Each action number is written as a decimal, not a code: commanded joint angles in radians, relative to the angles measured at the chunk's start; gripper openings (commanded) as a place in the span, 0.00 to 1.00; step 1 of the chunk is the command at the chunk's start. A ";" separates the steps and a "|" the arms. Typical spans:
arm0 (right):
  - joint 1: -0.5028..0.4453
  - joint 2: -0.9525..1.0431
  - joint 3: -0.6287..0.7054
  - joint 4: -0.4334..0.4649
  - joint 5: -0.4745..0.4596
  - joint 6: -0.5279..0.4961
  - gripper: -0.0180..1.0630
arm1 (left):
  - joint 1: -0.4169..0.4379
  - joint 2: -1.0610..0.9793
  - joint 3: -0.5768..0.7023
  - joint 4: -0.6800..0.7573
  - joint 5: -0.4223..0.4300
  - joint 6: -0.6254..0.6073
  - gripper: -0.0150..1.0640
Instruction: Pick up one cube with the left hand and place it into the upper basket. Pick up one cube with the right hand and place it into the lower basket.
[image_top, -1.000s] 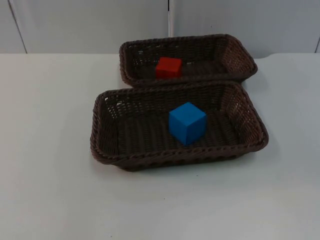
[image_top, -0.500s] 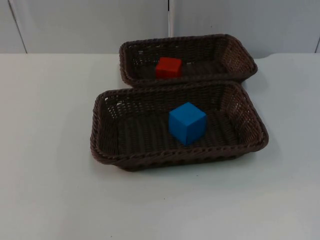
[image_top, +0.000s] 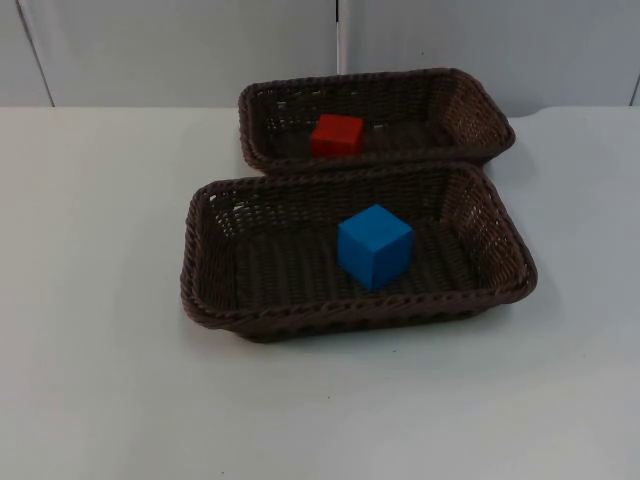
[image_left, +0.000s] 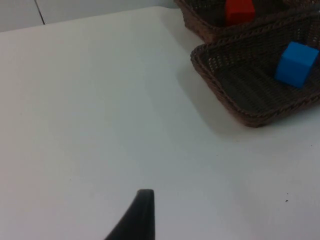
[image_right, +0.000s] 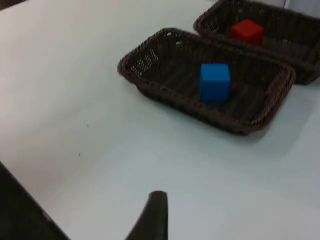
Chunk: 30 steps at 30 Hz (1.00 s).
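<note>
Evidently neither cube has moved over the last second: the red cube (image_top: 337, 134) sits in the upper basket (image_top: 478, 108) and the blue cube (image_top: 374, 245) in the lower basket (image_top: 205, 268), so the task looks complete. Both cubes are plain, sharp-edged and upright. The left gripper (image_left: 142, 210) and right gripper (image_right: 155, 212) are over bare table (image_top: 100, 380); their spread cannot be told.
</note>
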 joint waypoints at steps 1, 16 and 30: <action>0.007 -0.005 0.006 0.007 -0.001 0.000 0.77 | 0.002 -0.003 0.006 0.005 -0.012 -0.006 0.93; 0.007 -0.050 0.020 -0.085 0.038 0.096 0.77 | 0.002 -0.003 0.006 0.005 -0.012 -0.006 0.93; 0.011 -0.071 0.031 -0.109 0.045 0.122 0.77 | 0.002 -0.003 0.006 0.005 -0.012 -0.002 0.93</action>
